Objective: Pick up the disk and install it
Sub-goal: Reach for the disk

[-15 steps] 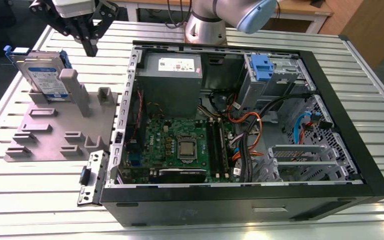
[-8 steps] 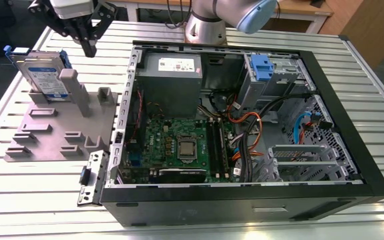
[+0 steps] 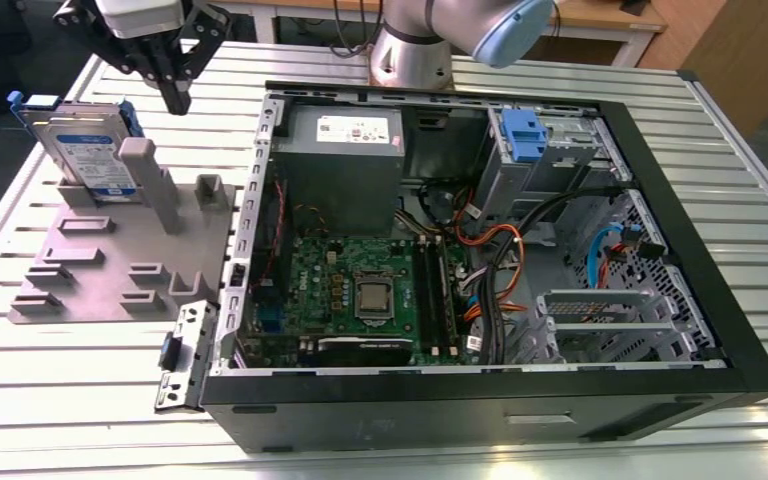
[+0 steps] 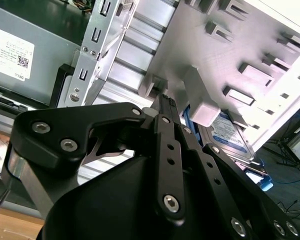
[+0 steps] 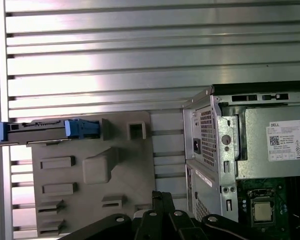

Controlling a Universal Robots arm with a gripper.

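The disk (image 3: 91, 150) stands upright on edge in a grey holder plate (image 3: 104, 270), at the exterior view's left. It is silver with a white-and-blue label and blue rails. It is seen edge-on in the first wrist view (image 5: 40, 131), and part of its label shows behind a post in the second wrist view (image 4: 229, 130). My gripper (image 3: 175, 95) hangs above the holder, a little to the disk's right in the exterior view and apart from it. Its black fingers (image 4: 168, 107) are shut together on nothing, and their tips also show in the first wrist view (image 5: 162, 197).
An open computer case (image 3: 704, 250) lies right of the holder, with motherboard, cables and power supply (image 3: 344, 135) inside. A metal drive cage with a blue latch (image 3: 524, 135) sits at its far corner. The table (image 3: 37, 390) is slatted aluminium. The holder's tall post (image 3: 144, 180) stands beside the disk.
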